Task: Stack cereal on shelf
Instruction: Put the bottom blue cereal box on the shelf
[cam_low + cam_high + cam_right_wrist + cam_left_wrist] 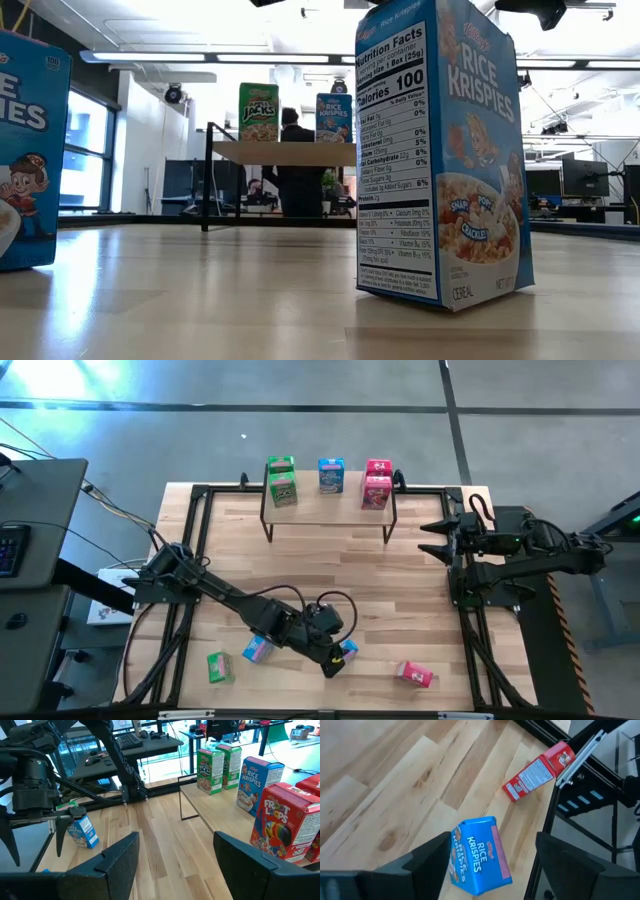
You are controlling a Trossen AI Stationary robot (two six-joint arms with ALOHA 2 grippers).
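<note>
Wooden table (330, 560): a blue box (477, 857) stands near its front edge, below the left gripper's (334, 660) released fingers. Light, crushable card; grip opposite flat faces. Right gripper (432, 538) waits, spread.

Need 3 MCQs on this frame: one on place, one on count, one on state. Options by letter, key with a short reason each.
1. Where is the left gripper?
A. over the shelf
B. over a blue box at the table's near edge
C. off the table

2. How many cereal boxes stand on the shelf?
A. three
B. five
C. nine

3. How does the pink box on the table sit?
A. upright
B. lying on its side
C. stacked on another box

Key:
1 B: the left wrist view shows the blue box below the open fingers.
2 B: high view shows two green, one blue, two pink.
3 B: it lies flat on the table in the high view.
</note>
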